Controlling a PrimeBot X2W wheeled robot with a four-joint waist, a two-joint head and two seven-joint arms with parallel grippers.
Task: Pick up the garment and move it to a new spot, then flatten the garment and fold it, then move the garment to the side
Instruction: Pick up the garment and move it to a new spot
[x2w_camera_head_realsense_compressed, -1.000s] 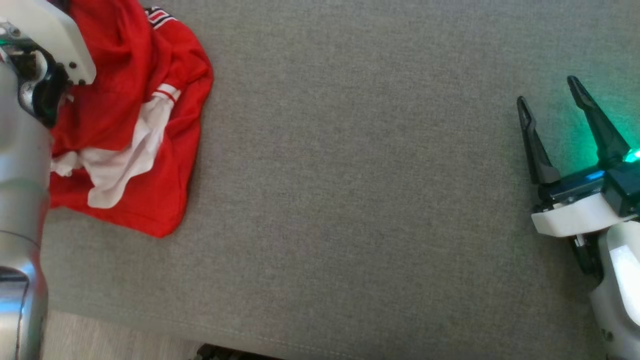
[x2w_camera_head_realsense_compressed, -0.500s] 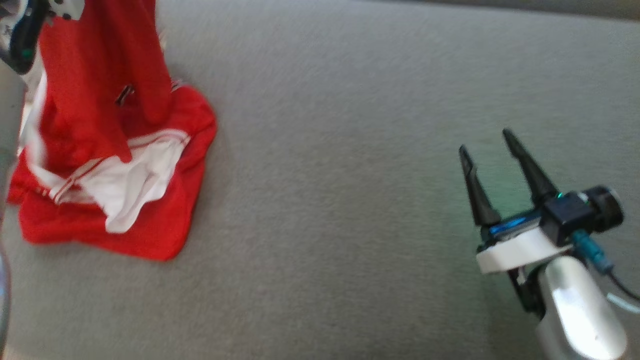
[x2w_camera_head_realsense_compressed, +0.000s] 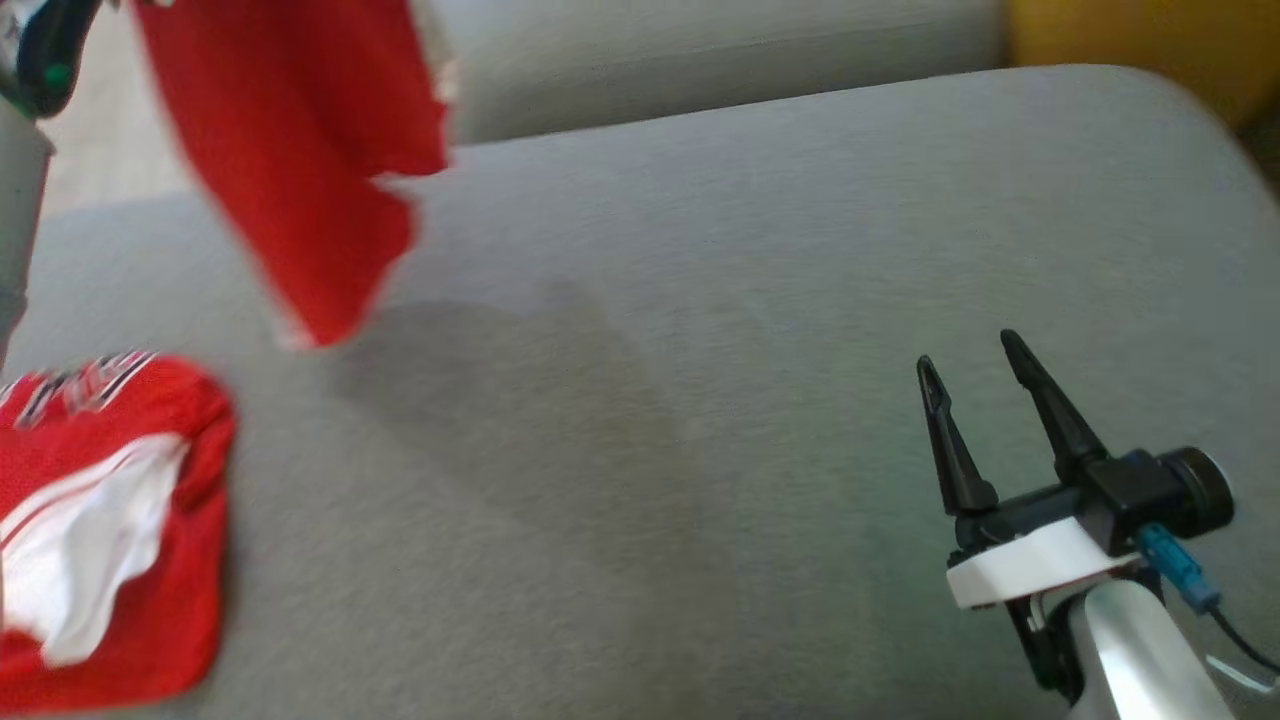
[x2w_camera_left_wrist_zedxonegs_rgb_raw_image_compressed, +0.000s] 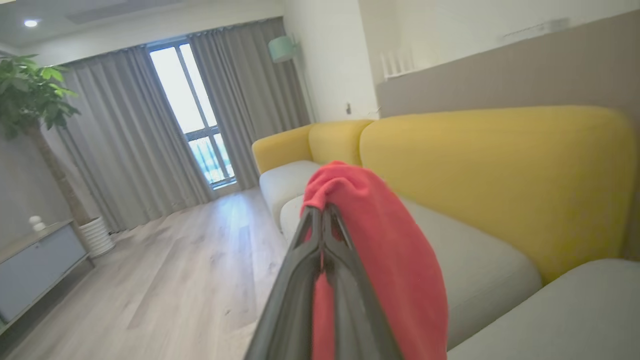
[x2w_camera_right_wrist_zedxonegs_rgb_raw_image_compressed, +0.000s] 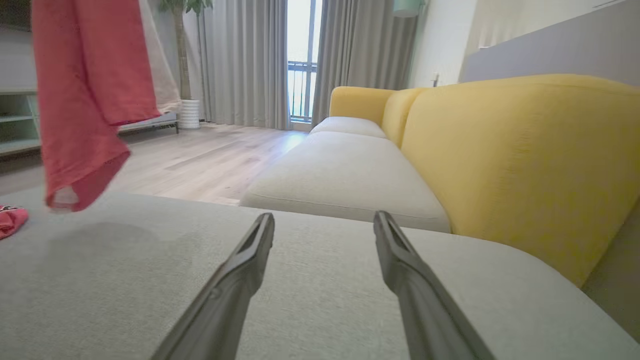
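Where our left hand (x2w_camera_left_wrist_zedxonegs_rgb_raw_image_compressed: 322, 215) is raised, its two fingers are pressed together on a fold of the red garment (x2w_camera_left_wrist_zedxonegs_rgb_raw_image_compressed: 390, 260). The cloth bunches over the fingertips and falls away beneath the hand. From that pinch it runs lengthwise downward, its long axis near upright. A narrow free end points down at the grey seat cushion (x2w_camera_head_realsense_compressed: 700, 400), beneath our left hand and a little toward our right one. That end hangs clear above the cushion with its shadow apart from it.

Lower down under our left hand, a separate garment lies crumpled on the cushion. It is red with a white panel and striped trim, and the edge of the head view cuts it off. This heap is not joined to the hanging length, and the hanging cloth is blurred.

Well apart from the garment, our right hand (x2w_camera_head_realsense_compressed: 966, 350) sits low over the cushion, its fingers spread wide with nothing between them. The yellow backrest (x2w_camera_right_wrist_zedxonegs_rgb_raw_image_compressed: 500, 150) rises to the right of its fingers.
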